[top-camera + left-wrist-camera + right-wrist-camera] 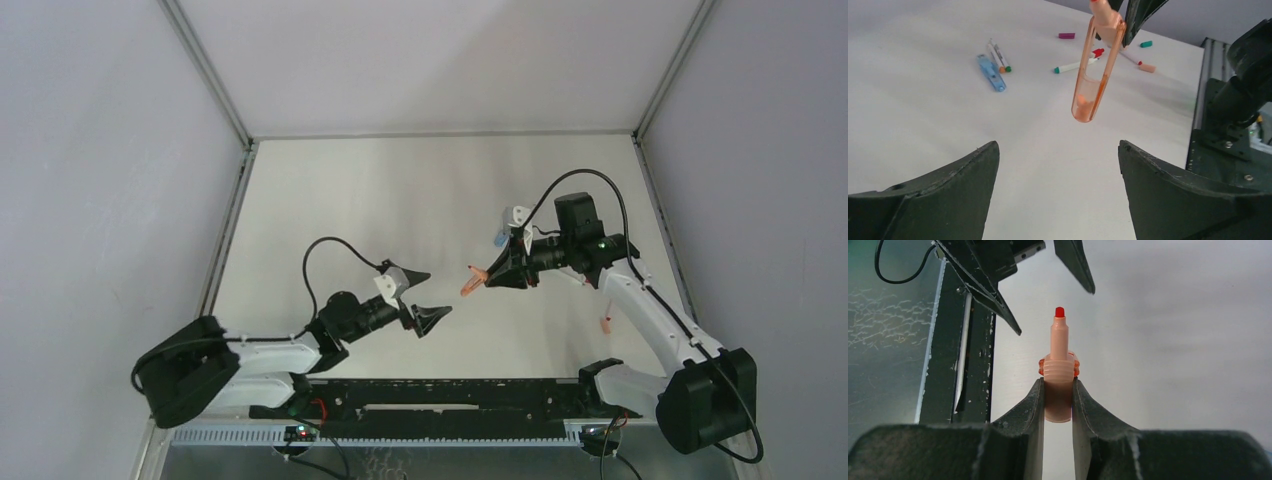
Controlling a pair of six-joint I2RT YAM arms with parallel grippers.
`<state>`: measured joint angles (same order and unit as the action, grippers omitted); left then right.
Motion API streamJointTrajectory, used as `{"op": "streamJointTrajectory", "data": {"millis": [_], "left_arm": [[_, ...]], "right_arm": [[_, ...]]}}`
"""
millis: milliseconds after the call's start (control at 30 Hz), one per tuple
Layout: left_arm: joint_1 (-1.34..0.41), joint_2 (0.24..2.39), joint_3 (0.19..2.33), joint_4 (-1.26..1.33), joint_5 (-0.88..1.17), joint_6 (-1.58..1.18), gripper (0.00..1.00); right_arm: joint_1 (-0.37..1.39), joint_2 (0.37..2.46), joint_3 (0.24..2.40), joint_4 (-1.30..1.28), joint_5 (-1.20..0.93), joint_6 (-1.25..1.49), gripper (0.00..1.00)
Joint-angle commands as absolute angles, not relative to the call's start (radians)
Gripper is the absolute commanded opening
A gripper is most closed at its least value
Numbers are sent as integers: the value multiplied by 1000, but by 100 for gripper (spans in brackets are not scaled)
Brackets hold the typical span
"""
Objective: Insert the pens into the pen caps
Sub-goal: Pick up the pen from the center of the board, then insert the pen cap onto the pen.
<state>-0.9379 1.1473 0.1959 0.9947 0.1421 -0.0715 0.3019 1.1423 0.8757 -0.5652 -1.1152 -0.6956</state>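
Note:
My right gripper (1058,382) is shut on a salmon-orange pen (1059,340) whose red tip points away from the wrist. In the top view that pen (472,283) juts left from the right gripper (488,276) toward my left gripper (438,292), a short gap apart. The left gripper (1058,145) stands open and holds nothing. In the left wrist view the held piece looks like a translucent salmon tube (1090,80) hanging above the gap. On the table lie a magenta cap (1066,35), a teal cap (1146,44), a salmon cap (1147,67) and a long light blue piece (991,73).
Two pens (999,57) lie beside the blue piece, and a white pen with a teal end (1075,65) lies near a red-tipped one (1098,51). A small salmon piece (607,322) rests by the right arm. The black rail (450,400) runs along the near edge.

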Motion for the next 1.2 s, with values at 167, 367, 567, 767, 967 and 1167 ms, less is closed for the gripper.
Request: {"op": "streamJointTrajectory", "data": {"millis": [167, 367, 567, 767, 967, 1167], "left_arm": [[-940, 1379, 161, 1465, 161, -729, 92], [-941, 1422, 129, 1465, 34, -1126, 91], [-945, 1548, 191, 1467, 28, -1532, 91], [-979, 1649, 211, 1474, -44, -1789, 91], [-985, 1686, 267, 1475, -78, -1947, 91], [-986, 1753, 326, 1476, -80, -2065, 84]], "right_arm": [[284, 1098, 871, -527, -1136, -651, 0], [276, 1096, 871, -494, -1102, -606, 0], [269, 1087, 861, -453, -1093, -561, 0], [256, 1071, 853, -433, -1100, -539, 0], [269, 1069, 852, -439, -1130, -550, 0], [283, 1063, 847, -439, -1135, -559, 0]]}}
